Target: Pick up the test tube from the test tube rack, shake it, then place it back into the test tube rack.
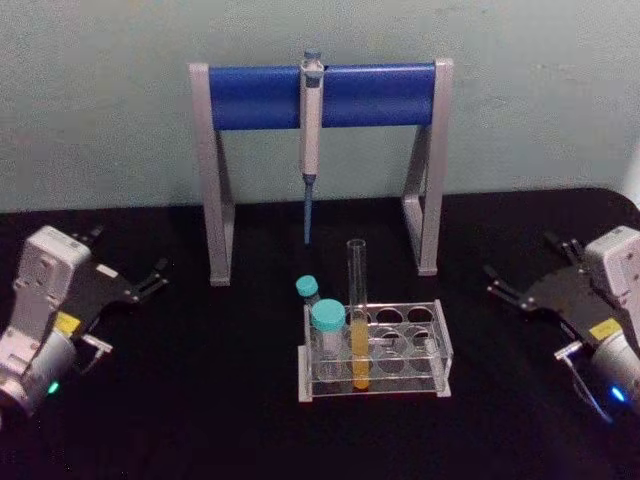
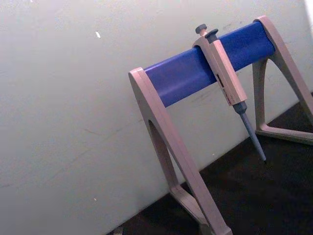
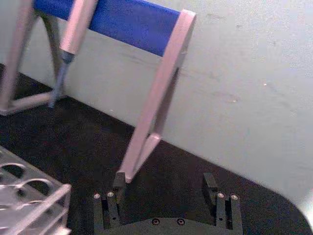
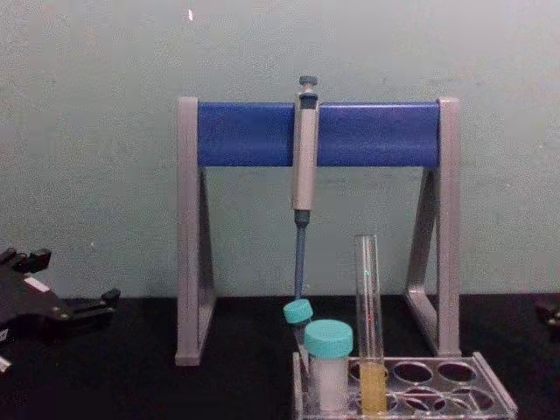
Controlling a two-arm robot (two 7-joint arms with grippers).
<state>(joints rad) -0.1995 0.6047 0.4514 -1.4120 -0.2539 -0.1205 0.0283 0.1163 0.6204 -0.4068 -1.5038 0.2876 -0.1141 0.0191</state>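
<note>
The test tube stands upright in the front row of the clear test tube rack, yellow liquid in its lower part. In the chest view the test tube rises well above the rack. My left gripper hovers open above the black table far to the left, nothing between its fingers. On the far right my right gripper is open too and empty. The right wrist view shows its gripper with its fingers wide apart, and a corner of the rack beside it.
A white vial with a teal cap sits in the rack just left of the tube, a smaller one behind it. The grey-and-blue pipette stand spans the back, a pipette hanging behind the rack. Black table lies between each gripper and the rack.
</note>
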